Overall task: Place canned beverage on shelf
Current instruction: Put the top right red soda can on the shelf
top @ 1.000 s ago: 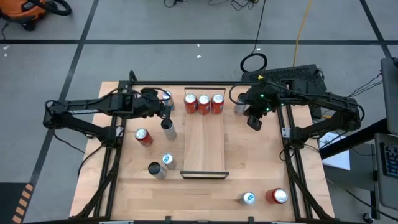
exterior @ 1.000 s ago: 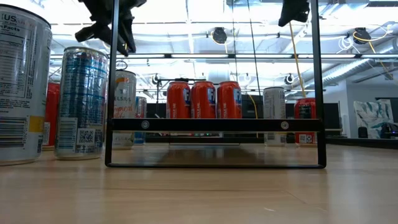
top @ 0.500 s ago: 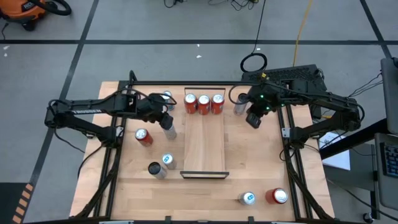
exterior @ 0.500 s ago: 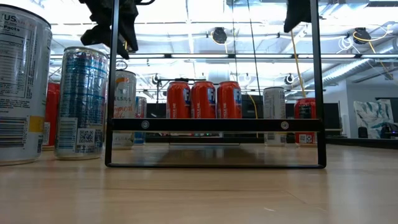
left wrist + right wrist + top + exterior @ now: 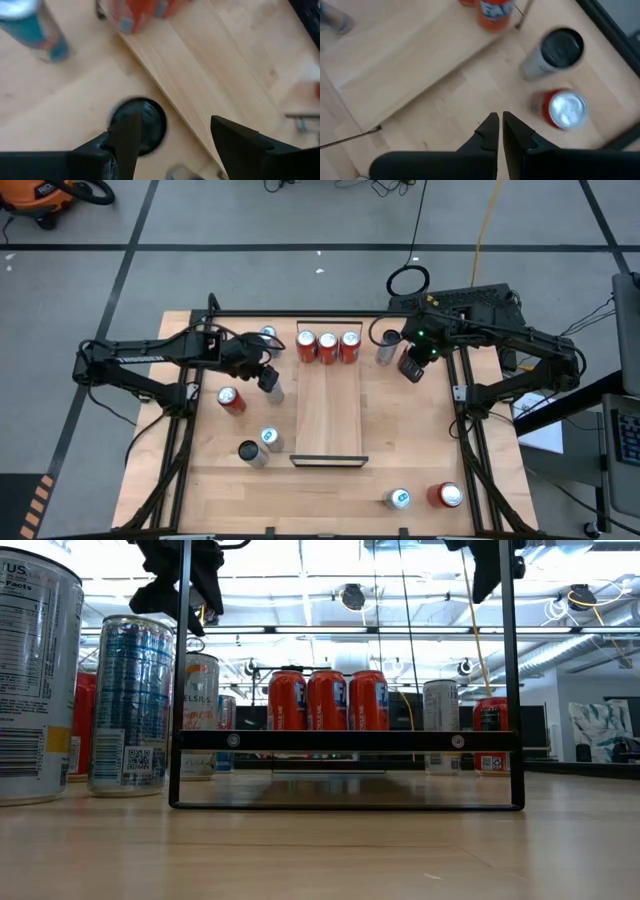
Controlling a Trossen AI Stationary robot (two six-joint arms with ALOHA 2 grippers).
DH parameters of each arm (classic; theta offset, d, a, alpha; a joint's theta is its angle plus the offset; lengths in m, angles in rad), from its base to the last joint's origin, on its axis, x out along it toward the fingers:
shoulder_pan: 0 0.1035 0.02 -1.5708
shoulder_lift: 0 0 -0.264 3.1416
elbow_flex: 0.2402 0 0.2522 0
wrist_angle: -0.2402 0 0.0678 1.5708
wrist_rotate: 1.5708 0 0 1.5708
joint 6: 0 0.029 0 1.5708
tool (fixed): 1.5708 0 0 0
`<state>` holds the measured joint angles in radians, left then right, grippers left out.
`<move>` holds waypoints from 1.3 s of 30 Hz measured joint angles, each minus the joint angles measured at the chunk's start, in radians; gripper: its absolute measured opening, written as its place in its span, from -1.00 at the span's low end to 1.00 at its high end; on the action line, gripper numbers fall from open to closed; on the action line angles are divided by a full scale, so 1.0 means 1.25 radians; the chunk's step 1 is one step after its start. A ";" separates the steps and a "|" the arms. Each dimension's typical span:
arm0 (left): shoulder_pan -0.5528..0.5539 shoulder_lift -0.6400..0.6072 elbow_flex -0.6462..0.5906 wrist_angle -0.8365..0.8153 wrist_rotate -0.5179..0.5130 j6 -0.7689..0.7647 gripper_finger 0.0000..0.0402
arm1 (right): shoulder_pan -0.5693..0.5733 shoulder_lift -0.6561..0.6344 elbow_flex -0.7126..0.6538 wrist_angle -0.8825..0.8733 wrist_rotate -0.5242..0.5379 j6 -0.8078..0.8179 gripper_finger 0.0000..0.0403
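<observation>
A: Start big. What carries everything?

B: The bench (image 5: 420, 450), light wood framed by black rails, fills the middle of the high view. On it, centre frame, lies the shelf (image 5: 328, 415): a long narrow pale board running top to bottom, with a low lip at each short end.

A: And the cans?

B: Three red cans (image 5: 327, 346) stand upright in a row, side by side, at the shelf's upper end. Off the shelf, left of centre, a dark-topped silver can (image 5: 272, 389) stands just beside the board's left edge. Farther left are a red can (image 5: 230, 400) and two more cans (image 5: 260, 446) lower down. Two cans (image 5: 425, 497) sit at lower right, and a grey can (image 5: 386, 352) at upper right.

A: The arms?

B: The left pincer (image 5: 266, 375) hovers over the dark-topped can, fingers (image 5: 129, 137) spread apart with nothing between them. The right pincer (image 5: 410, 367) hangs at upper right near the grey can, clenched on nothing.

A: Any change from a second ago?

B: The left pincer has widened and shifted slightly right. The right pincer has drifted toward the upper right. The cans have stayed put.
</observation>
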<state>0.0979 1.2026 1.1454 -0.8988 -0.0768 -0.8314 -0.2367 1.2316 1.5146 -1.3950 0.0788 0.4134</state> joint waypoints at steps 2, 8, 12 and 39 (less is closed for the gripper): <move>-0.010 0.000 0.000 0.000 0.027 0.000 0.21 | -0.001 0.000 0.000 -0.014 0.004 0.020 -0.96; -0.028 0.000 0.000 0.005 0.034 -0.001 0.21 | 0.000 0.000 0.000 -0.020 0.066 0.120 -0.81; -0.028 0.000 0.000 0.027 0.025 -0.028 0.21 | 0.000 0.000 0.000 -0.030 0.088 0.184 -0.62; -0.028 0.000 0.000 0.016 -0.032 -0.014 0.21 | -0.176 0.139 0.000 -0.059 0.061 -0.056 0.50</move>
<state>0.0631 1.2030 1.1454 -0.8791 -0.1165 -0.8494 -0.4569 1.4052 1.5146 -1.4692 0.1547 0.3435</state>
